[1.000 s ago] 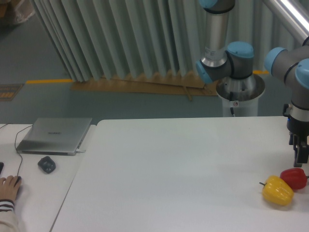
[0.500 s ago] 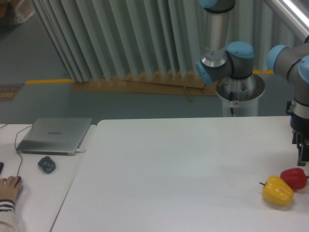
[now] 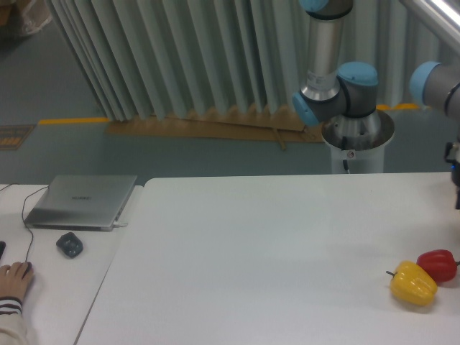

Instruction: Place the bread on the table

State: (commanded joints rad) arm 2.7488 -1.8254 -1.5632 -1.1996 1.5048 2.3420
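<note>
Bread unseen, end effector (image 3: 457, 194) barely showing at right edge, grip unreadable, peppers (image 3: 424, 276) on table (image 3: 251, 251).

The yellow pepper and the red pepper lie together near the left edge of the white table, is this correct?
Not quite. The camera view shows the yellow pepper and the red pepper together near the right edge of the white table, not the left.
</note>
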